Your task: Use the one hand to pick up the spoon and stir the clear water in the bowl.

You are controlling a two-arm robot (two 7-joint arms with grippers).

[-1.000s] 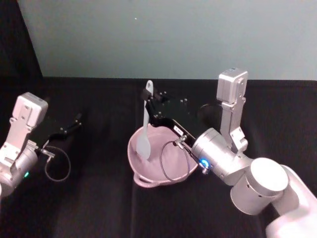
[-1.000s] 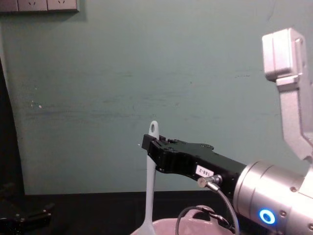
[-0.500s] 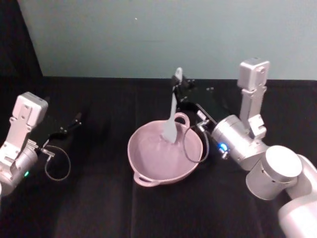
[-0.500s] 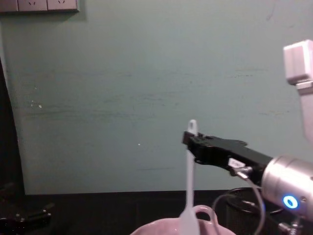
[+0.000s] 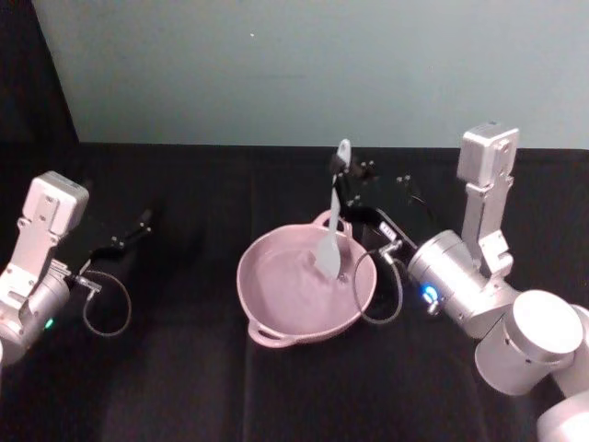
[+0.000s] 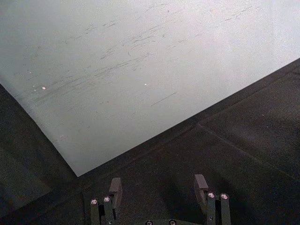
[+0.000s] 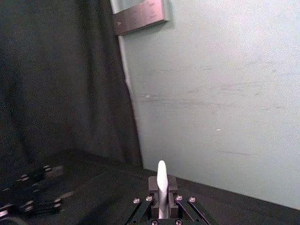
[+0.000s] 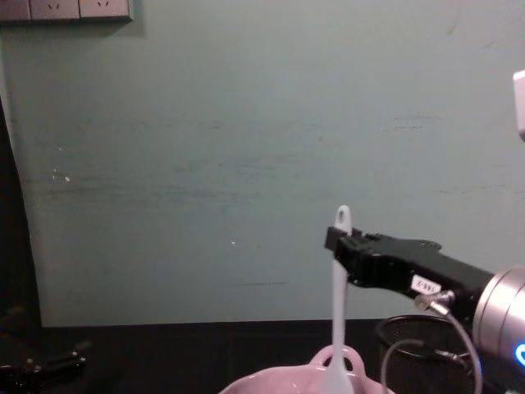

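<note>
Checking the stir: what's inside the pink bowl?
The spoon stands upright with its flat head inside the bowl, toward the far right, held by the right gripper. Clear water cannot be made out; the head hides the wall behind it. Left gripper is parked, open.

The right gripper (image 5: 340, 177) has swept the spoon (image 5: 332, 230) rightward across the bowl (image 5: 272, 308).

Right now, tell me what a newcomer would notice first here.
The white spoon stands nearly upright, its head down inside the pink bowl mid-table. The right gripper pinches its handle near the top, while the left gripper lies open, far left on the black table.
</note>
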